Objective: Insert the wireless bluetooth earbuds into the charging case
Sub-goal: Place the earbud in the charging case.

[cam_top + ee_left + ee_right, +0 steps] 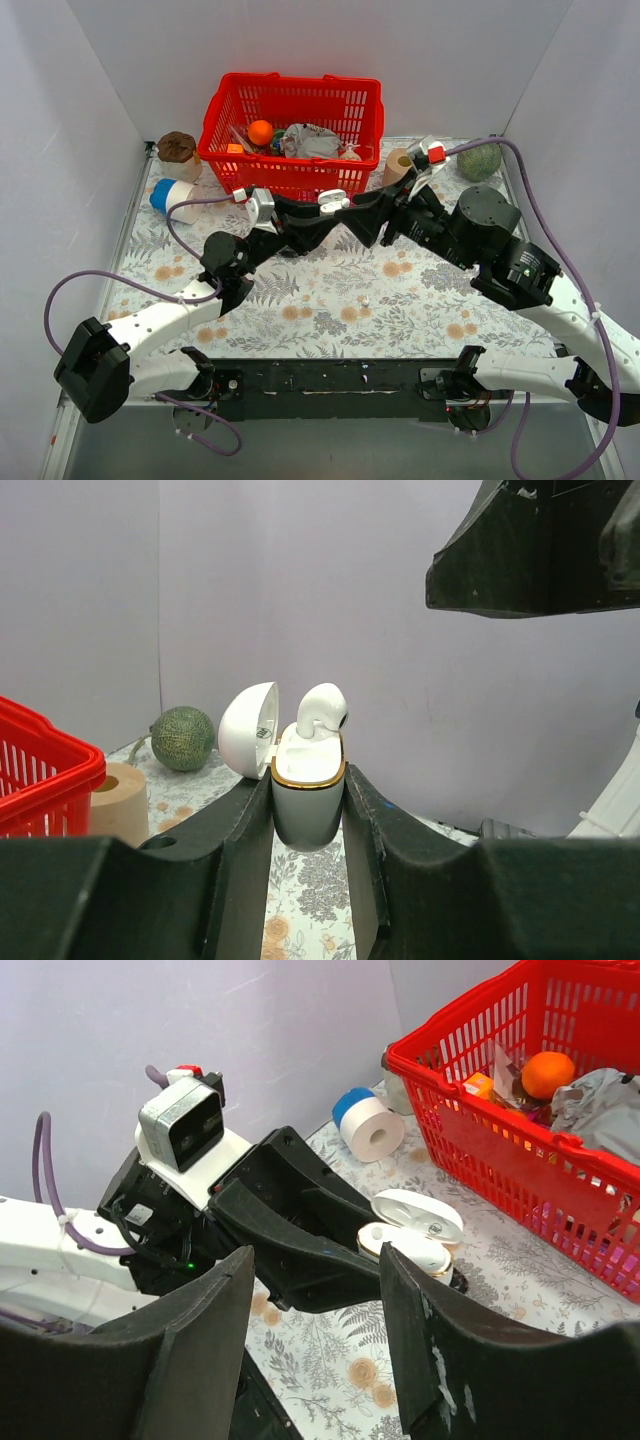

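Observation:
My left gripper (308,815) is shut on the grey base of a white charging case (308,798) with a gold rim, held above the floral cloth. Its round lid (248,730) hangs open to the left. One white earbud (322,717) stands upright in the case, its head above the rim. From above, the case (333,203) sits where the two arms meet. My right gripper (315,1260) is open and empty. It hovers just beside the case (405,1248), whose lid (418,1212) lies open toward the basket. No other earbud is clearly visible.
A red basket (290,125) holding an orange and wrappers stands at the back. A green melon (479,161) and a cardboard roll (397,165) sit at the back right. A blue-and-white roll (170,195) and a brown lump (177,148) sit at the back left.

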{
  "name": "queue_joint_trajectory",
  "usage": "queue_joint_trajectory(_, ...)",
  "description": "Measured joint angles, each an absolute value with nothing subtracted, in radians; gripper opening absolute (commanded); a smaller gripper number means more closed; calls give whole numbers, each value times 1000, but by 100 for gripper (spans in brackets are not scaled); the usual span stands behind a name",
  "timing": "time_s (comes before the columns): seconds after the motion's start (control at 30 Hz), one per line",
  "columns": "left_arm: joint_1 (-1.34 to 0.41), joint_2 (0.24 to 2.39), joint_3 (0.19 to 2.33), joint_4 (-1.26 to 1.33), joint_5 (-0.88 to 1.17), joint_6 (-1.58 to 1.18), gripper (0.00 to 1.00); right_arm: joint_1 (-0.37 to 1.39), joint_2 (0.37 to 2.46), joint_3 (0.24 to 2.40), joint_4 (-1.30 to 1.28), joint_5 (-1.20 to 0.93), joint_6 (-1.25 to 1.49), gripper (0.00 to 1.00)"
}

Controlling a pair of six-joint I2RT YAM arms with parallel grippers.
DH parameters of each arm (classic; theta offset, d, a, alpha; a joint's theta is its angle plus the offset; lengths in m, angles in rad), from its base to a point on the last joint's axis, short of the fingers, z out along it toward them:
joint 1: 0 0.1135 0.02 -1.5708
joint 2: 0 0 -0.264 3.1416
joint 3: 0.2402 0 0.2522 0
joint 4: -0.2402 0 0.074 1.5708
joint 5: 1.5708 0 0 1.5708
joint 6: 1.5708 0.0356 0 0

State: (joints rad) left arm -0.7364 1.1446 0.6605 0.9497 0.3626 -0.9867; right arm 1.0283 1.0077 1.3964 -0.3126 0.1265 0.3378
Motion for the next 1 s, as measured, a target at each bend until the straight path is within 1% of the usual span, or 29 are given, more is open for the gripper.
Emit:
queue_joint_trajectory(0.27,-736,1126,661,945,368,-987,0,1028,1005,1395,-340,200,324,60)
queue_joint_trajectory(0.5,-736,1097,661,938,386,-987,0,1028,1005,1385,-373,306,279,65)
queue_joint_trajectory(1.0,-736,1069,661,925,427,-987,0,1028,1015,1376,-394,350,238,68)
